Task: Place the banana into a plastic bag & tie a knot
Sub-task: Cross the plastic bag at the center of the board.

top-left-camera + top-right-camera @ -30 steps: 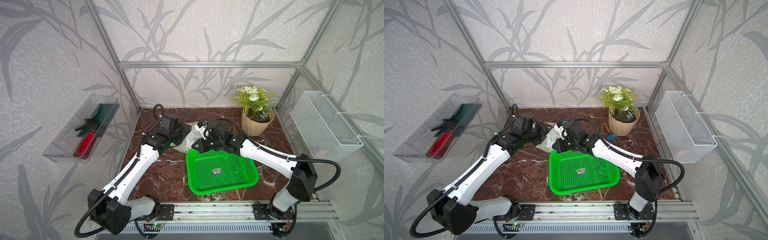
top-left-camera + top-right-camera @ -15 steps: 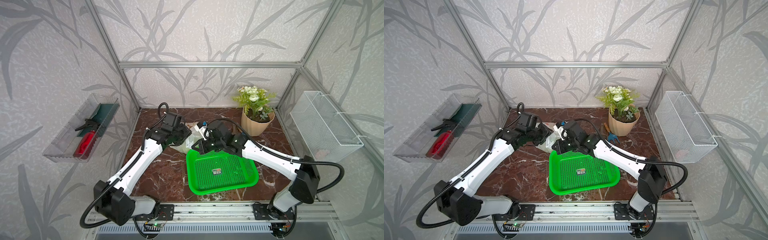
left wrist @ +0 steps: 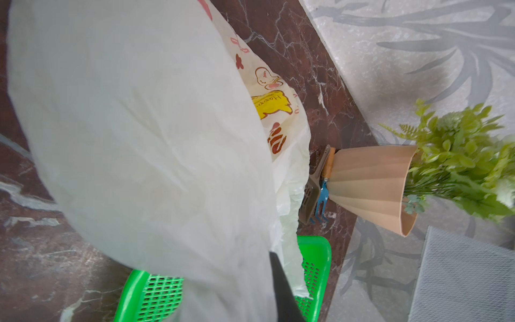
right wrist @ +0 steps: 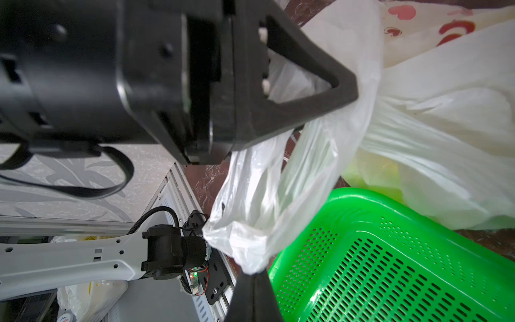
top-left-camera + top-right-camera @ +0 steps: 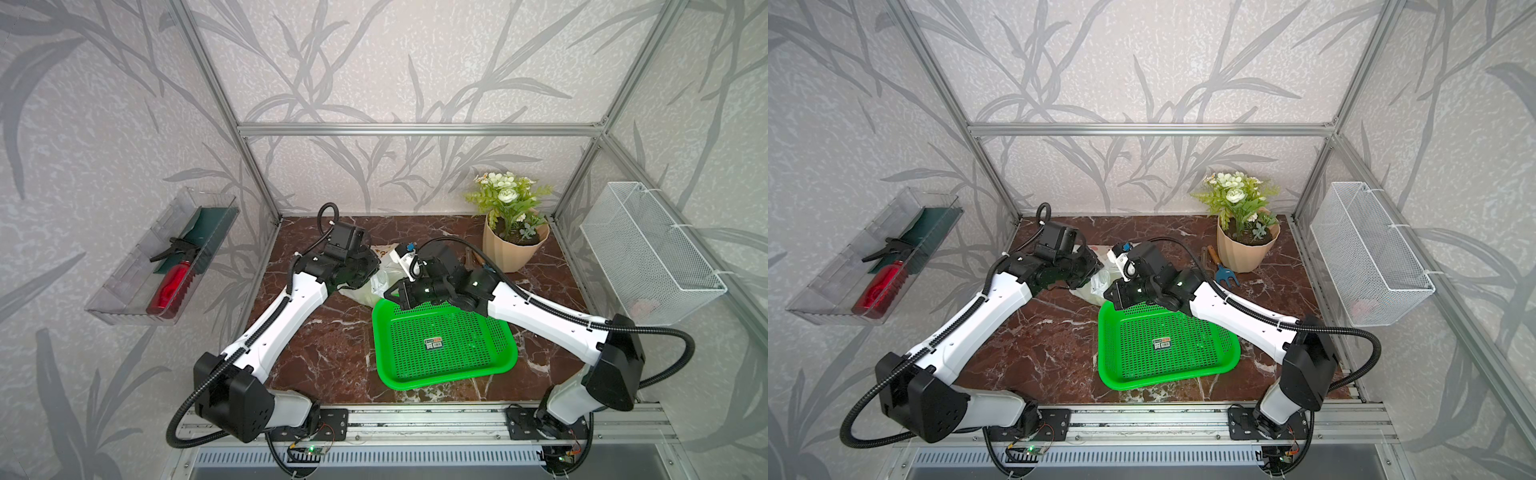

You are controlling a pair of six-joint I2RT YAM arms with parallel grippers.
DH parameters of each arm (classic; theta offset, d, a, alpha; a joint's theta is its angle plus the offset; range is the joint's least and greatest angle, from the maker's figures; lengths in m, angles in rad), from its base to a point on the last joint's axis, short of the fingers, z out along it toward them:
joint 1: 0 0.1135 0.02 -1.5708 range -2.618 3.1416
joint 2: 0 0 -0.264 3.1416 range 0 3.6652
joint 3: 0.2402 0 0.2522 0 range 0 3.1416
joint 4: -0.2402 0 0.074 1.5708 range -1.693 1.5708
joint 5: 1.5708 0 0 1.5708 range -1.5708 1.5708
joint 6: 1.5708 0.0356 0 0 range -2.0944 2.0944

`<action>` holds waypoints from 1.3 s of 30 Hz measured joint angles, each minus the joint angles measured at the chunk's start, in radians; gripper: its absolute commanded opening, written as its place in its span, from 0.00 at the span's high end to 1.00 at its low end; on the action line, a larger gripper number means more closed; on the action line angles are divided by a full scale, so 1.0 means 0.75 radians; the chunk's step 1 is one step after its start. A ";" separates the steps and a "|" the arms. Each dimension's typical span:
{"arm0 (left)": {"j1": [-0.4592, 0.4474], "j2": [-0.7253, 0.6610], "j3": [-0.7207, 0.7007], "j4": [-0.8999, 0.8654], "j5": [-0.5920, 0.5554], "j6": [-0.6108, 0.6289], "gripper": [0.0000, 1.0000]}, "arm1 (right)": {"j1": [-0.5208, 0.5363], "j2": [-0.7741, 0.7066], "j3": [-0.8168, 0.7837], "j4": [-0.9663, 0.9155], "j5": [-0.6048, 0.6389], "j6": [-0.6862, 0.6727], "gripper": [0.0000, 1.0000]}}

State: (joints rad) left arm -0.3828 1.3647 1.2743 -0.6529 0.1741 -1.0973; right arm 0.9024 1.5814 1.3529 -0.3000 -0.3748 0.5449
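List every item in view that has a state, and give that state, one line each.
plastic bag: on the table, handles gripped, apparently untied
left gripper: shut on the plastic bag
right gripper: shut on the plastic bag
green basket: flat, empty except a label
flower pot: upright
spray bottle: lying in the wall tray

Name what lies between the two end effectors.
The plastic bag, running from the left end effector to the right end effector; the right wrist view shows it.
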 measured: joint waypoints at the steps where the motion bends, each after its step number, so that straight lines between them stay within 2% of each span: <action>1: 0.002 -0.005 -0.005 0.012 0.000 -0.007 0.99 | 0.000 -0.003 -0.013 0.007 0.002 0.005 1.00; 10: 0.019 -0.141 -0.173 0.222 0.027 -0.121 1.00 | -0.022 0.044 -0.079 0.118 -0.012 0.167 1.00; 14: 0.024 -0.207 -0.266 0.312 0.038 -0.183 1.00 | -0.057 0.149 -0.067 0.181 -0.032 0.291 1.00; 21: 0.025 -0.261 -0.387 0.487 0.052 -0.287 1.00 | -0.090 0.351 0.072 0.271 -0.027 0.443 1.00; 27: 0.033 -0.317 -0.471 0.593 0.053 -0.369 1.00 | -0.085 0.398 0.107 0.354 0.062 0.548 1.00; 33: 0.032 -0.355 -0.510 0.642 0.054 -0.428 1.00 | -0.085 0.413 0.086 0.540 0.170 0.669 1.00; 39: 0.032 -0.366 -0.546 0.672 0.043 -0.465 1.00 | -0.085 0.467 0.087 0.654 0.200 0.771 1.00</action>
State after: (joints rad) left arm -0.3592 1.0904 0.8646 -0.1490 0.2062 -1.4464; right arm 0.8387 1.9316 1.4185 0.1905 -0.2249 1.1229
